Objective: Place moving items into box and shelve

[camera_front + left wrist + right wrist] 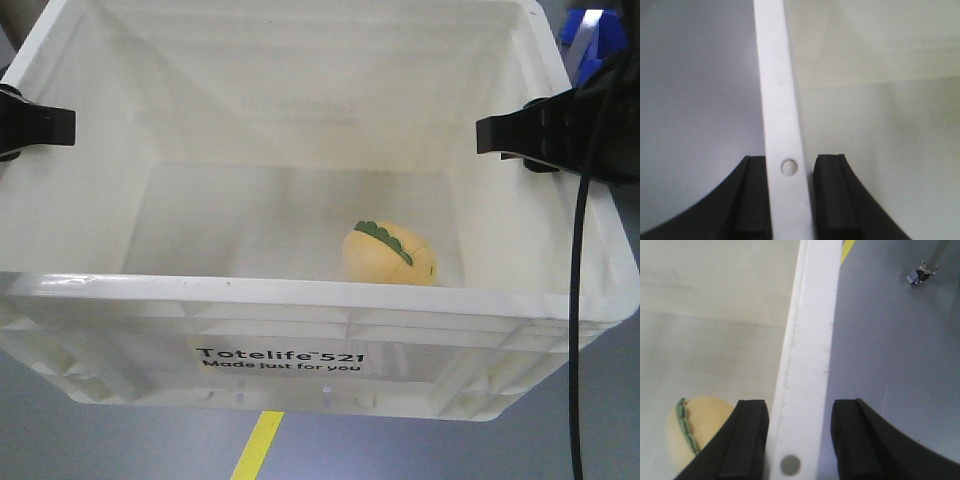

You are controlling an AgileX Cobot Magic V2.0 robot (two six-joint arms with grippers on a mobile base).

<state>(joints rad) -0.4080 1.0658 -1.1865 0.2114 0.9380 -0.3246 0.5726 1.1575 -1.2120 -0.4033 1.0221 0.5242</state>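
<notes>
The box (300,295) is held up over the gray floor (100,450) by both claws. Its left rim is pinched tight by the left claw (45,125), and its right rim is gripped by the right claw (505,135). The toy (390,255) is seen lying on the bottom inside the box, nearer the box's right wall and front wall.

There's the left gripper (790,167) on the box's (300,290) left rim, one finger inside the wall, one outside, pinching tight. Across the box, the right gripper (800,410) straddles the right rim the same way, clamped. Both reach in from the box's sides.
</notes>
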